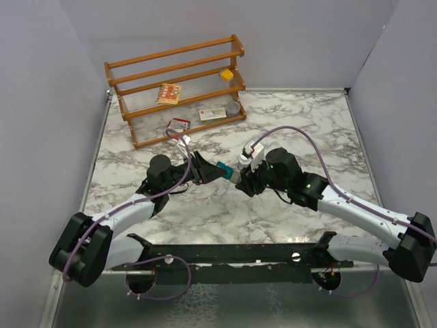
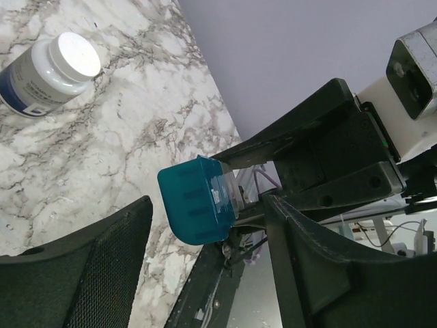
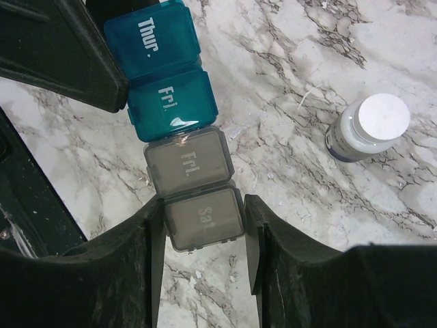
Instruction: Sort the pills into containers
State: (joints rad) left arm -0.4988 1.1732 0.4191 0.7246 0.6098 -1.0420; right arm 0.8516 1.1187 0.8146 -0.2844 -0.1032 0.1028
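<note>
The containers (image 1: 224,171) are a strip of joined square compartments, held off the table between my two grippers. In the right wrist view the strip (image 3: 179,113) reads Thur. and Fri. in teal, then Fri. and Sat. in grey. My right gripper (image 3: 203,212) (image 1: 240,176) is shut on the grey Sat. end. My left gripper (image 2: 208,205) (image 1: 205,168) is open, its fingers wide on either side of the teal end (image 2: 198,199) without touching it. One left finger (image 3: 68,55) shows beside the Thur. lid. All lids are closed. No loose pills are in view.
A small round bottle with a white cap (image 3: 369,126) (image 2: 51,72) stands on the marble table beside the grippers. A wooden rack (image 1: 177,89) at the back left holds small boxes and a yellow item (image 1: 227,74). Purple walls close in three sides.
</note>
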